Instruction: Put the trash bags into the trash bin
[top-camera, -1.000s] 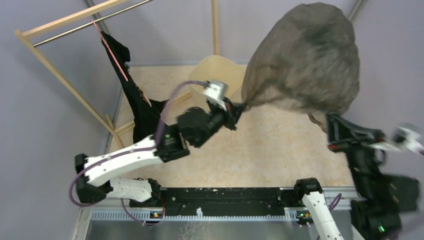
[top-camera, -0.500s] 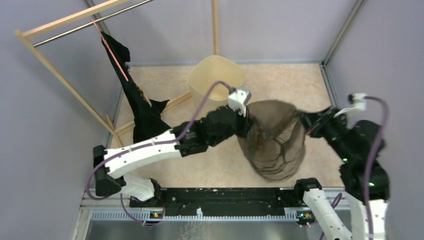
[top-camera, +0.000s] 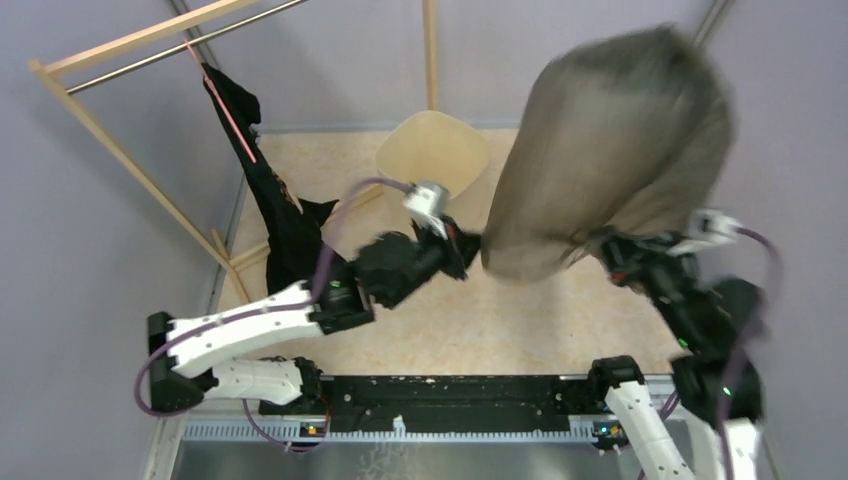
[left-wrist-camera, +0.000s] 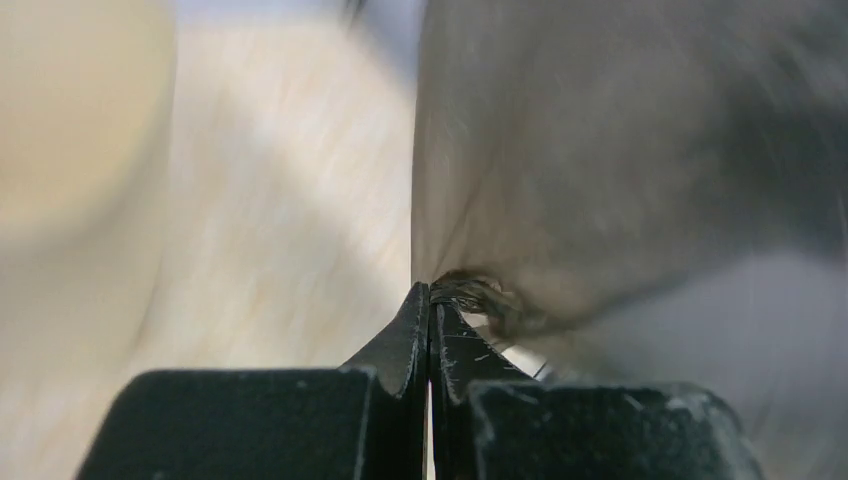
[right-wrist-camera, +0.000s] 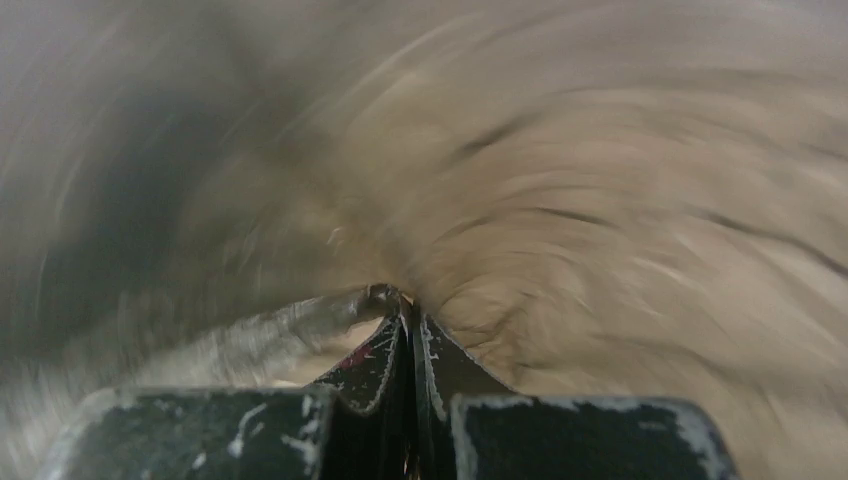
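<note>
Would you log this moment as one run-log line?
left gripper: shut on trash bag | right gripper: shut on trash bag | trash bag: billowed between them, aloft | trash bin: no bag inside

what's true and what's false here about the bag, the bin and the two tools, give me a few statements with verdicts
1. The left tool is shut on an edge of the trash bag. True.
2. The trash bag lies inside the trash bin. False: it billows in the air to the right of the bin, held between the two tools.
3. The right tool is open and holds nothing. False: it is shut on the trash bag.
4. A black garment hangs from the wooden rack at the left. True.
</note>
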